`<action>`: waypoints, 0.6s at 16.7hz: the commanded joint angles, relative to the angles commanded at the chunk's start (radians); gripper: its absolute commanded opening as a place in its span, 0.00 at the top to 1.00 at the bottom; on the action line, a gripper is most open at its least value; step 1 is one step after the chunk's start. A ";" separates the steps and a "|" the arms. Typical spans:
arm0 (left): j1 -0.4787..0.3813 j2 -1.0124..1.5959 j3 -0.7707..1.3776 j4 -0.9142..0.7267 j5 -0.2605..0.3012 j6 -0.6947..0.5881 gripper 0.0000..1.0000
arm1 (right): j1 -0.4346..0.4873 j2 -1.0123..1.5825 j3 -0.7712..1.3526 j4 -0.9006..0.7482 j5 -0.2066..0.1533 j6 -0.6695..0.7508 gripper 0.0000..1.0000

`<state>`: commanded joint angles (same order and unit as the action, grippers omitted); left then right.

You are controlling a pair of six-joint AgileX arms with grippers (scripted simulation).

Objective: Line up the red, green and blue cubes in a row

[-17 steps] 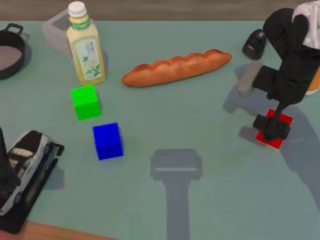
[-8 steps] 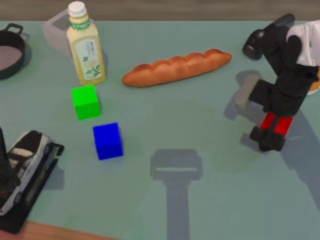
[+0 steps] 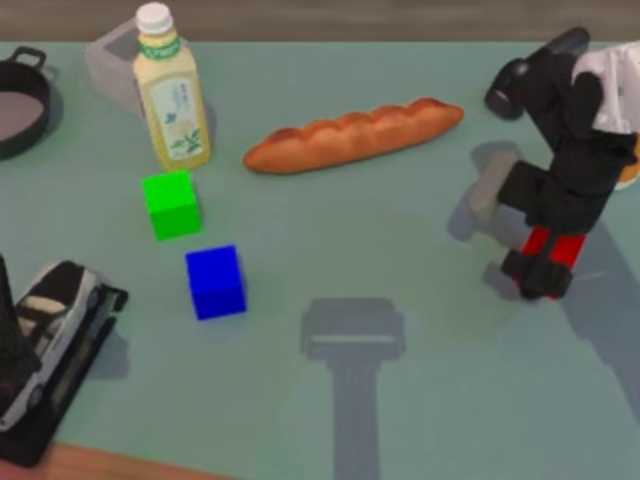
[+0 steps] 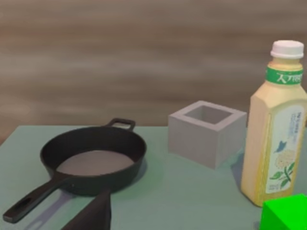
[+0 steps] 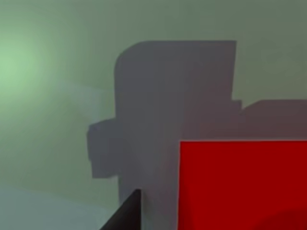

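Observation:
My right gripper (image 3: pixel 540 272) is shut on the red cube (image 3: pixel 550 245) and holds it a little above the table at the right side. In the right wrist view the red cube (image 5: pixel 240 182) fills the lower corner beside one dark fingertip (image 5: pixel 127 213), with their shadow on the table below. The green cube (image 3: pixel 171 203) rests on the table at the left, just in front of the bottle. The blue cube (image 3: pixel 215 281) sits close by, nearer the front. My left arm (image 3: pixel 8 335) is parked at the left edge. One of its fingers (image 4: pixel 98 215) shows, with the green cube (image 4: pixel 285 213) off to one side.
A tea bottle (image 3: pixel 172 95), a grey hollow block (image 3: pixel 112 55) and a black pan (image 3: pixel 18 100) stand at the back left. A baguette (image 3: pixel 352 135) lies across the back middle. A toy car (image 3: pixel 50 320) sits front left. A black object (image 3: pixel 508 88) is back right.
My right gripper shut on the red cube where it lay on the table and raised it slightly. The green and blue cubes and the left arm stayed put.

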<state>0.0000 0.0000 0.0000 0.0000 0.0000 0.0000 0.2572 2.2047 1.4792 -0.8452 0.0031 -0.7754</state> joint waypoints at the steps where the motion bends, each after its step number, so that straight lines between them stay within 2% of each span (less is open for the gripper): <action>1: 0.000 0.000 0.000 0.000 0.000 0.000 0.00 | 0.000 0.000 0.000 0.000 0.000 0.000 0.75; 4: 0.000 0.000 0.000 0.000 0.000 0.000 0.00 | 0.000 0.000 0.000 0.000 0.000 0.000 0.98; 10: 0.000 0.000 0.000 0.000 0.000 0.000 0.00 | 0.000 0.000 0.000 0.000 0.000 0.000 1.00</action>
<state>0.0000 0.0000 0.0000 0.0000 0.0000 0.0000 0.2572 2.2047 1.4792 -0.8452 0.0031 -0.7754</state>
